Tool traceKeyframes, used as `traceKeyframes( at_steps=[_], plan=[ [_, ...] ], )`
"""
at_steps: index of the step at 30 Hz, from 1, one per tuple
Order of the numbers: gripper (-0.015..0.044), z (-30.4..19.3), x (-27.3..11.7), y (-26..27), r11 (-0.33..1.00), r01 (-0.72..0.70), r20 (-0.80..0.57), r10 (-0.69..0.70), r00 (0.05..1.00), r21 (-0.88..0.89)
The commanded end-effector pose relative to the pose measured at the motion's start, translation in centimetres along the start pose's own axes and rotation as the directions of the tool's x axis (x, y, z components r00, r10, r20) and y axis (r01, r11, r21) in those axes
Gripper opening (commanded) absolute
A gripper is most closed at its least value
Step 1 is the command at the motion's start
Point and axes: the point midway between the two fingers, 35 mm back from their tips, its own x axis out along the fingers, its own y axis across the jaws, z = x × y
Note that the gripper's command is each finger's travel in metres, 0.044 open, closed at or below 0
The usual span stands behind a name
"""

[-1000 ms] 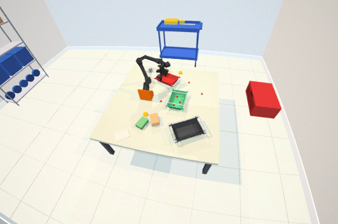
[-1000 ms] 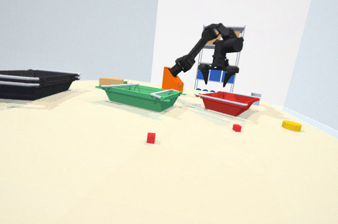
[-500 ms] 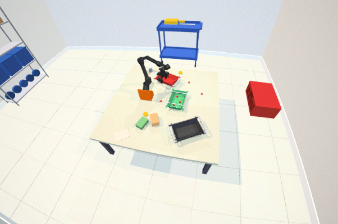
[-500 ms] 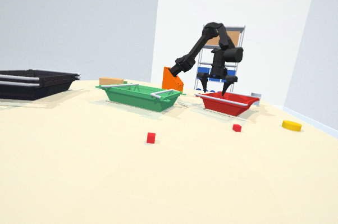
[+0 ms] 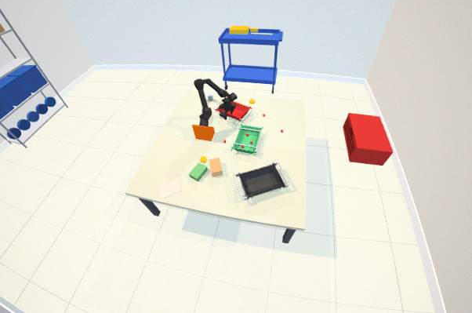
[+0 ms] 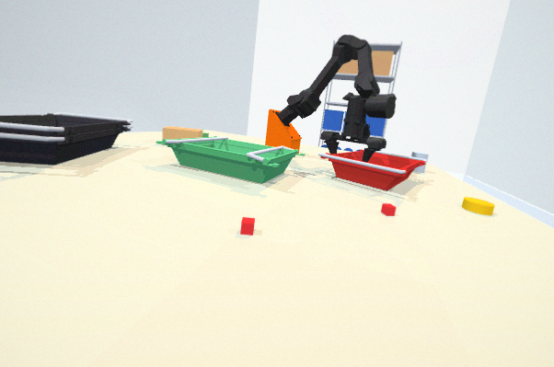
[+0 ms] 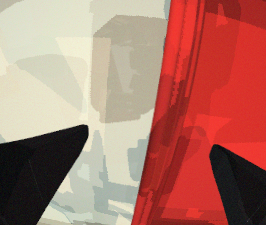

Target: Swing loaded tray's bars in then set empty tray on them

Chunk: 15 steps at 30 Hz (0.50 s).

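While the green tray stands on the table with small red blocks inside, both its pale bars lie in across its top. Near it is the red tray, which stands on the tabletop rather than on those bars. The black arm bends over to it, gripper pointing down. The pincer is wide apart with nothing held: one finger is over the inside of the red tray, the other outside, the long side wall between them. Well apart stands a larger black tray.
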Motion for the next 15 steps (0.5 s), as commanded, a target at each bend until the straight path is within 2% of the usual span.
traceKeyframes(
  at_steps=[1,3,15],
  plan=[
    [0.044,-0.05,0.32,0.21,1.0,-0.006,-0.002,0.006,1.0,0.009],
    [0.044,-0.05,0.32,0.21,1.0,-0.006,-0.002,0.006,1.0,0.009],
    [0.0264,-0.05,0.32,0.21,1.0,-0.006,-0.002,0.006,1.0,0.009]
  ],
)
